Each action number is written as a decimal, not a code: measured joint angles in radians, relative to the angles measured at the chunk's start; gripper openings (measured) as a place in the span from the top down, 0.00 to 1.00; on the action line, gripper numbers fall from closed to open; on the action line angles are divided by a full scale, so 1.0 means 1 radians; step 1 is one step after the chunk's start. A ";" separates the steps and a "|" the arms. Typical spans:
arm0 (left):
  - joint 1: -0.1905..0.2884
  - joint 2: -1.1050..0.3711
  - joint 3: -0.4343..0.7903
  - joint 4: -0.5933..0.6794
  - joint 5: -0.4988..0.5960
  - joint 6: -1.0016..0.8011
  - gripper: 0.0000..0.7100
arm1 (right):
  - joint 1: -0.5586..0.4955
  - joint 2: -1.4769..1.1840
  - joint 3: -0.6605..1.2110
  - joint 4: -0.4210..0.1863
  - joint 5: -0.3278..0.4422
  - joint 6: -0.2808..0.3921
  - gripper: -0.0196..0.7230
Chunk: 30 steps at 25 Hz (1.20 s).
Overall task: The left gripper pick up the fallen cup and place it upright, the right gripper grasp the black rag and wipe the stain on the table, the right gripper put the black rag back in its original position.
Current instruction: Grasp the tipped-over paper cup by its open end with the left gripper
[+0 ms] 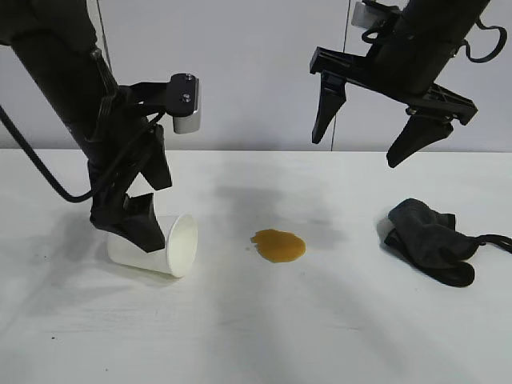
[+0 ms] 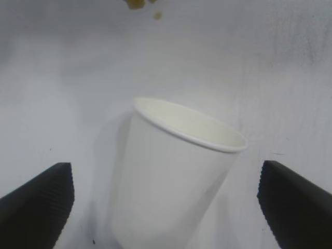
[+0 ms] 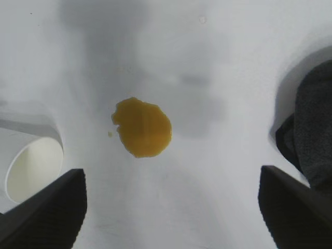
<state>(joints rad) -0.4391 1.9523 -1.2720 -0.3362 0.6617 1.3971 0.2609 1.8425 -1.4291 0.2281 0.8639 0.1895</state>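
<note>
The white paper cup (image 1: 160,250) lies on its side on the white table (image 1: 256,336) at the left, its mouth facing right. My left gripper (image 1: 138,214) is open and low over the cup's body, its fingers straddling the cup without touching it; the left wrist view shows the cup (image 2: 171,176) between the two fingers (image 2: 39,199). The amber stain (image 1: 278,245) sits mid-table, also in the right wrist view (image 3: 142,127). The black rag (image 1: 432,240) lies at the right. My right gripper (image 1: 364,136) hangs open and empty, high between stain and rag.
The rag's thin black strap (image 1: 494,240) trails toward the table's right edge. The rag's edge (image 3: 314,124) and the cup's mouth (image 3: 31,166) show at the sides of the right wrist view. A pale wall stands behind the table.
</note>
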 joint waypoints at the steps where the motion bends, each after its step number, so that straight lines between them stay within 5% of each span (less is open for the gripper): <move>1: 0.000 0.000 0.011 -0.011 -0.009 0.031 0.02 | 0.000 0.000 0.000 0.000 0.000 0.000 0.14; 14: 0.000 0.000 0.083 -0.079 -0.159 0.194 0.02 | 0.000 0.000 0.000 0.000 0.001 -0.001 0.14; 30: 0.000 0.080 0.083 -0.163 -0.176 0.203 0.04 | 0.000 0.000 0.000 0.000 0.001 -0.001 0.14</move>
<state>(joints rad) -0.4391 2.0318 -1.1893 -0.4993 0.4856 1.6001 0.2609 1.8425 -1.4291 0.2281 0.8648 0.1887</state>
